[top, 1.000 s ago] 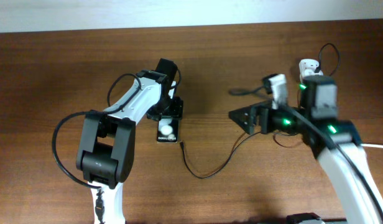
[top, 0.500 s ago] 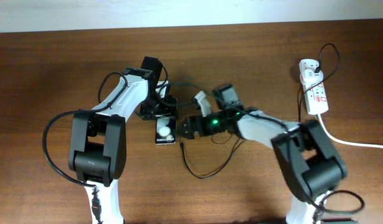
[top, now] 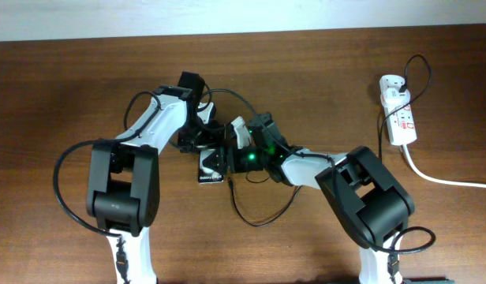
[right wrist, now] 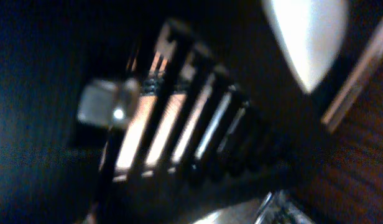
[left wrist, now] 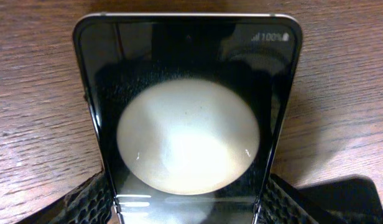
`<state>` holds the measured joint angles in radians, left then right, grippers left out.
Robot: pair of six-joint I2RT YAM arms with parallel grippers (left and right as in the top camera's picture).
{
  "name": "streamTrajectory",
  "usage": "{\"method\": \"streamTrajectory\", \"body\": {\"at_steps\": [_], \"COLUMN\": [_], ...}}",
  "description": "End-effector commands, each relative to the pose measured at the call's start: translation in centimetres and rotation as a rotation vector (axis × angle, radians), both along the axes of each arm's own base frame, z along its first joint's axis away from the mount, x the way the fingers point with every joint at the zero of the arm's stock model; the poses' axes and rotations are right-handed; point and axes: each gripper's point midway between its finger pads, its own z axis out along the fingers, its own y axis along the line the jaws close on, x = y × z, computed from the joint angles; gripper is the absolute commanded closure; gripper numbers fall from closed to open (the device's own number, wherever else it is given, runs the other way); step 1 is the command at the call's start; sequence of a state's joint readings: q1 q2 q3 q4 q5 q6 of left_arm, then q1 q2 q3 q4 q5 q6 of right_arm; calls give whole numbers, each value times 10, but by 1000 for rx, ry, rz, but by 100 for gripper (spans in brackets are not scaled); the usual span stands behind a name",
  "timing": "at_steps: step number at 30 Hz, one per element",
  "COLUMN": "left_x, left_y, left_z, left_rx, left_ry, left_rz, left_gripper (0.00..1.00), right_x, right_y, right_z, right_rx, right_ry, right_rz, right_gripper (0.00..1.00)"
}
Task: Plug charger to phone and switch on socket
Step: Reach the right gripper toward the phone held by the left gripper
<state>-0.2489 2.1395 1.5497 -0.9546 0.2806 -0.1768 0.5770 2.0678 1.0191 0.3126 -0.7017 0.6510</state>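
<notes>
Centre of frame: left gripper (top: 202,140) with jaws clamped on the phone (top: 210,170); right gripper (top: 225,160) just beside it — jaws part open, whether they are moving cannot be told, view blurred.

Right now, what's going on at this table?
The left tool clamps the phone by its sides on the table. The right tool is close beside the phone; its jaws are part open, though whether they are moving cannot be told. The charger lies loose, its plug tip on the wood near the phone. The socket is untouched at the far right.
</notes>
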Motion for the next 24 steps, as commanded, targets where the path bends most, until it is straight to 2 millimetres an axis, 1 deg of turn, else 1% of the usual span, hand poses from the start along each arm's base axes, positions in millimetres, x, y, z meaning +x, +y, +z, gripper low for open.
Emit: {"method": "streamTrajectory", "body": {"at_steps": [1, 3, 6, 8, 10, 11, 12, 13, 15, 17, 20, 21, 23, 24], "left_x": [-4, -3, -3, -3, -3, -3, -3, -3, -3, -1, -1, -1, -1, -1], "left_y": [-5, -5, -5, -5, -5, -5, -5, -5, -5, -5, -6, -6, -6, -6], "left_z": [3, 3, 3, 3, 3, 3, 3, 3, 3, 3, 3, 3, 3, 3], "left_rx": [-30, -31, -31, -31, -31, -31, -31, -31, -31, -33, -33, -33, -33, -33], "left_ry": [3, 1, 1, 1, 1, 1, 1, 1, 0, -7, -8, -8, -8, -8], "left_rz": [-17, -17, -17, -17, -17, -17, -17, -17, -17, -17, -17, -17, -17, -17], "left_gripper": [37, 35, 33, 28, 18, 10, 7, 0, 1, 1, 0, 2, 2, 2], "right_x": [-4, -4, -4, -4, -3, -3, -4, -4, -2, 0, 1, 2, 6, 8], "right_y": [9, 10, 10, 9, 9, 9, 9, 9, 8, 6, 6, 5, 3, 2], "right_z": [-13, -13, -13, -13, -13, -13, -13, -13, -13, -13, -13, -13, -16, -17], "right_rx": [-25, -26, -27, -28, -27, -28, -28, -28, -28, -28, -28, -33, -46, -50], "right_ry": [-26, -26, -27, -28, -29, -29, -28, -28, -28, -28, -28, -31, -1, 13], "right_rz": [2, 2, 1, 0, -1, -1, -1, -1, -4, -10, -12, -19, -73, -97], "right_gripper": [51, 56, 57, 60, 61, 61, 61, 61, 64, 70, 71, 71, 71, 74]}}
